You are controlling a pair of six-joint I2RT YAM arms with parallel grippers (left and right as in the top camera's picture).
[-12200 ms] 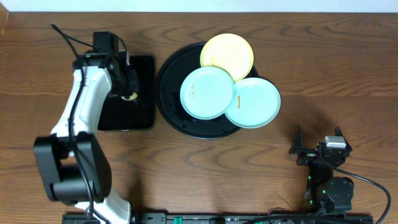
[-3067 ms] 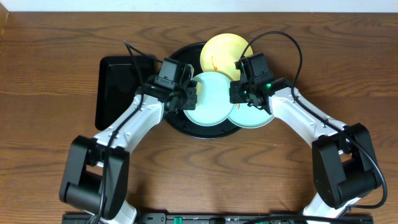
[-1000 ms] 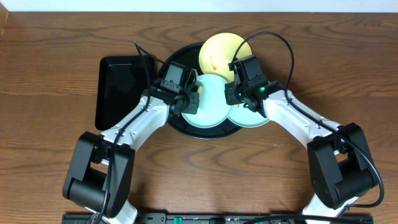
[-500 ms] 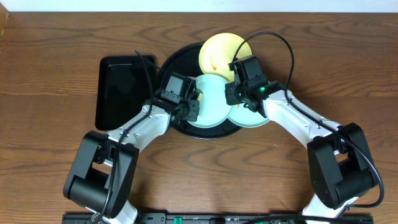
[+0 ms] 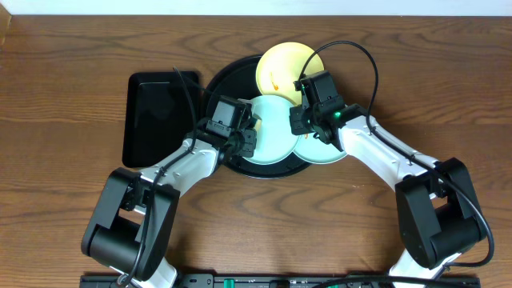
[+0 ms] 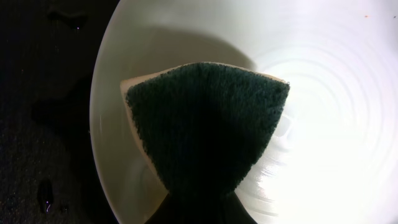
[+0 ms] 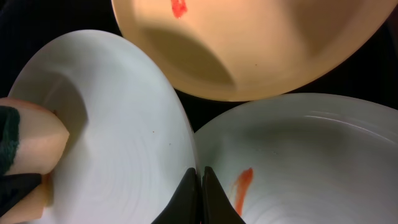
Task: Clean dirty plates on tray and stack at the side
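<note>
clamping a green sponge (image 6: 205, 124), left tool (image 5: 246, 138) presses a mint plate (image 6: 336, 74).

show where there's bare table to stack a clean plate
Bare table: right of the round tray, past the right arm, and on the near side between it and the left arm. The rectangular tray on the left looks bare. Crowded: the round tray, three overlapping plates, the left hand pressing a sponge and the right hand pinching the middle plate.

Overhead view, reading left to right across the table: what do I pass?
In order: rectangular black tray → left gripper holding the sponge → middle mint-green plate → right gripper.
</note>
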